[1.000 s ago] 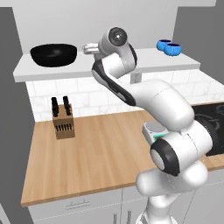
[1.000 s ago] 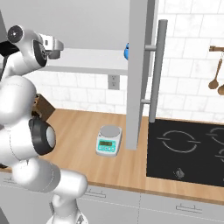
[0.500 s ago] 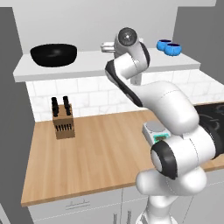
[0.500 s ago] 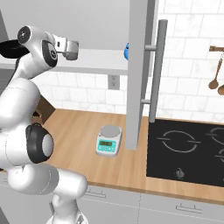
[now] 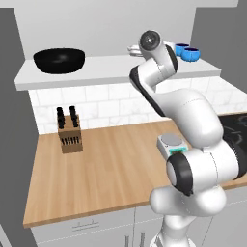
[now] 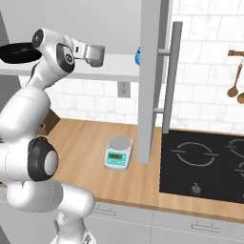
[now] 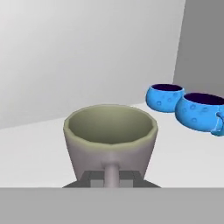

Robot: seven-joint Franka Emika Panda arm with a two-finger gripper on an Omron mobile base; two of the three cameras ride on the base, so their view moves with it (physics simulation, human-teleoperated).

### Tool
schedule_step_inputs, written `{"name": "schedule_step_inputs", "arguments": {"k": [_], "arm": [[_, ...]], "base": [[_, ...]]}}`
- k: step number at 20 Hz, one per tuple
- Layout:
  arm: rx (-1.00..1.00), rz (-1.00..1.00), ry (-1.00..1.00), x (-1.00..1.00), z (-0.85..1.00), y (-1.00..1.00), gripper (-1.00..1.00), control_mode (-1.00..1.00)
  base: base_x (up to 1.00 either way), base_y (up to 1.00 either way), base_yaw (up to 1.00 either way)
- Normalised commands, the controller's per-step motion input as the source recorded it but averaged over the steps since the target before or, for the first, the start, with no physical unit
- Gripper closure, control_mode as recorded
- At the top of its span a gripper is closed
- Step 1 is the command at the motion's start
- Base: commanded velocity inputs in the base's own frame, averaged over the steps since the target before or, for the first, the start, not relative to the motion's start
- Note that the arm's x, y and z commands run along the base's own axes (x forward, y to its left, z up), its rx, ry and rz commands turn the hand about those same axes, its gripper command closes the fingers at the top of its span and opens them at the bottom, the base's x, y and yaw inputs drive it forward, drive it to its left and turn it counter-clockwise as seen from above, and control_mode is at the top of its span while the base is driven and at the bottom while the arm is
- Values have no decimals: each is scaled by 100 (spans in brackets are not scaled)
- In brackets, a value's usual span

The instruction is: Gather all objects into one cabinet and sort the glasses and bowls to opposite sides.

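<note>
Arm reaches up into the wall cabinet point(image 5: 116, 72), hand level with its white floor board. Gripper point(image 6: 95, 53) is clenched on the grey-beige cup point(image 7: 110, 140); in the hand view the cup sits upright right at the fingertips, mouth open to the camera, its handle running up the middle of its near wall. In the right base view the cup hangs at the end of the hand, over the shelf edge; whether its base touches the board or rides just above it I cannot tell from these angles.

Two small blue mugs sit touching side by side at the right end of the cabinet, close to the dark grey side panel: far blue mug point(image 7: 163, 98), near blue mug point(image 7: 202, 111). Both upright, dark inside. They lie to the right of the cup and beyond it, apart from it.

Black bowl point(image 5: 59, 60) rests upright at the left end of the same board, well apart from the cup and the blue pair.

Below on the wooden counter point(image 5: 106, 173): knife block point(image 5: 69, 132) near the tiled wall, kitchen scale point(image 6: 117, 152) beside the black cooktop point(image 6: 205, 164).
</note>
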Motion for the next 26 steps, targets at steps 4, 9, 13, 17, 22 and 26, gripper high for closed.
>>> {"name": "schedule_step_inputs", "arguments": {"k": [4, 9, 13, 17, 22, 26], "arm": [[0, -14, 0, -1, -3, -75, 100, -100], [0, -11, 0, -7, -2, -72, 100, -100], [0, -10, 0, -9, -3, -76, 100, -100], [0, -10, 0, -14, -2, -67, 100, -100], [0, -8, 0, -2, 0, -41, 100, -100], [0, -5, 0, 0, 0, -31, 100, -100]], "base": [[0, 0, 0], [0, 0, 0], [0, 0, 0], [0, 0, 0], [0, 0, 0], [0, 0, 0]]}}
